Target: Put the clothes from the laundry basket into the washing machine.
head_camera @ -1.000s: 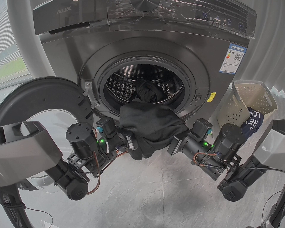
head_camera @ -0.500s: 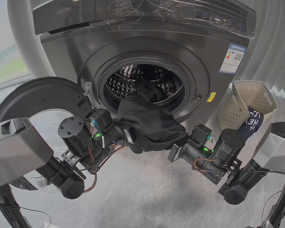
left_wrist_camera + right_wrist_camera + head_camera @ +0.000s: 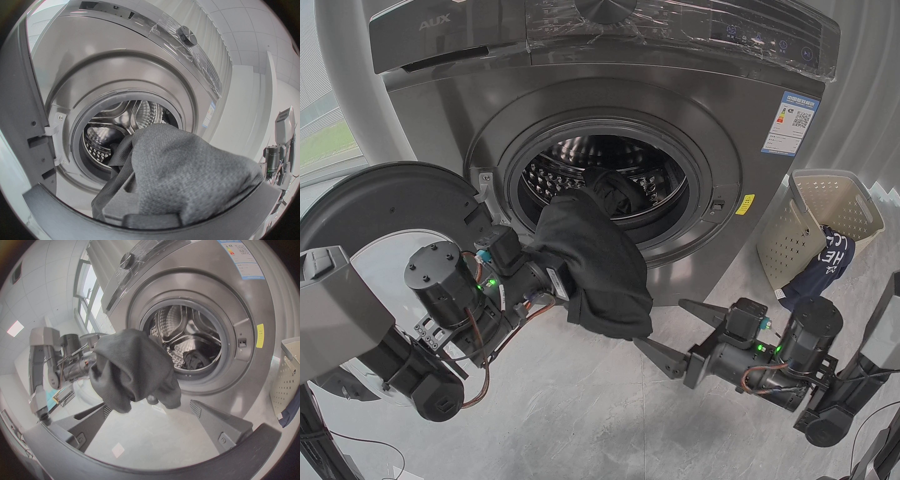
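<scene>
garment [image 3: 594,262] over left tool [image 3: 570,294], right tool [image 3: 659,324] agape

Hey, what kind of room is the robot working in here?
Most likely a laundry room or a laundry test area. There is a front-loading washer with its door swung open, a basket standing beside it with a navy garment spilling out, and a tiled floor.
</scene>
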`<state>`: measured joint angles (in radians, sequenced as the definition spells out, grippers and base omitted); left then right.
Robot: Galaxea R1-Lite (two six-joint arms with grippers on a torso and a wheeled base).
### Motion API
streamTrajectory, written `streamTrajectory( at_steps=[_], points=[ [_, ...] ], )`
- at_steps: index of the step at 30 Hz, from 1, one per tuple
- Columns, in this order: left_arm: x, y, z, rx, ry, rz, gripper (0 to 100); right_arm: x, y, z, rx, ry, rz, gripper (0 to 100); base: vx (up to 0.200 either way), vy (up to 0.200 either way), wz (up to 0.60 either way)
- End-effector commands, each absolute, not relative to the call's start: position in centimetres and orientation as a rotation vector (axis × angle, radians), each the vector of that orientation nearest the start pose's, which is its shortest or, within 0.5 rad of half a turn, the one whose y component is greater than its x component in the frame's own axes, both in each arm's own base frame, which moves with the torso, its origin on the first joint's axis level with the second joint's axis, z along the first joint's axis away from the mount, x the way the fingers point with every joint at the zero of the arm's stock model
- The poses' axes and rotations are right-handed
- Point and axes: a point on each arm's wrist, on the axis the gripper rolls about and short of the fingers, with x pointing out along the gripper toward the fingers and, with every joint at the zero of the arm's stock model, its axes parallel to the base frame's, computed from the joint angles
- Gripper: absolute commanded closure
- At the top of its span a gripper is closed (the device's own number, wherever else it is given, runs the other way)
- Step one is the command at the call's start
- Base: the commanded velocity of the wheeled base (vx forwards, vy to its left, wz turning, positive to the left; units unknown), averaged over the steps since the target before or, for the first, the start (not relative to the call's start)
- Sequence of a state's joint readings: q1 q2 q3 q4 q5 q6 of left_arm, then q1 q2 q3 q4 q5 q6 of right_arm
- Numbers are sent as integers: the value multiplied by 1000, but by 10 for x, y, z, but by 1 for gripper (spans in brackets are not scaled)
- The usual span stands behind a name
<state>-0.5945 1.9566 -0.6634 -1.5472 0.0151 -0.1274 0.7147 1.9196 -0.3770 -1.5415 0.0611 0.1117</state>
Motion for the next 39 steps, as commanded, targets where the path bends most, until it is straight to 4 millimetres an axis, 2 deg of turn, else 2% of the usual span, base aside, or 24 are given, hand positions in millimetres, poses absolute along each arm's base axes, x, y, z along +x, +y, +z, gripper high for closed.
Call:
streamTrajectory(
  at_steps=[1, 5, 9, 15, 18, 26, 32, 39],
  points=[
    [244, -168, 157, -186, -165, -619, 100, 184, 159, 106, 68, 106, 810, 0, 0, 0, 0],
    [230, -156, 157, -178, -148, -615, 100, 172, 149, 97, 43, 166, 830, 0, 0, 0, 0],
    [222, -153, 160, -176, -148, -675, 100, 171, 145, 92, 32, 190, 818, 0, 0, 0, 0],
    [214, -148, 152, -164, -107, -681, 100, 181, 141, 94, 48, 173, 734, 0, 0, 0, 0],
    [210, -144, 156, -166, -120, -683, 100, 190, 136, 97, 55, 152, 672, 0, 0, 0, 0],
    [211, -148, 146, -148, -83, -692, 100, 216, 123, 100, 82, 117, 519, 0, 0, 0, 0],
    [214, -150, 144, -153, -74, -696, 100, 218, 121, 103, 81, 101, 506, 0, 0, 0, 0],
    [214, -154, 134, -132, -40, -702, 100, 215, 124, 101, 81, 113, 518, 0, 171, 0, 0]
  ],
)
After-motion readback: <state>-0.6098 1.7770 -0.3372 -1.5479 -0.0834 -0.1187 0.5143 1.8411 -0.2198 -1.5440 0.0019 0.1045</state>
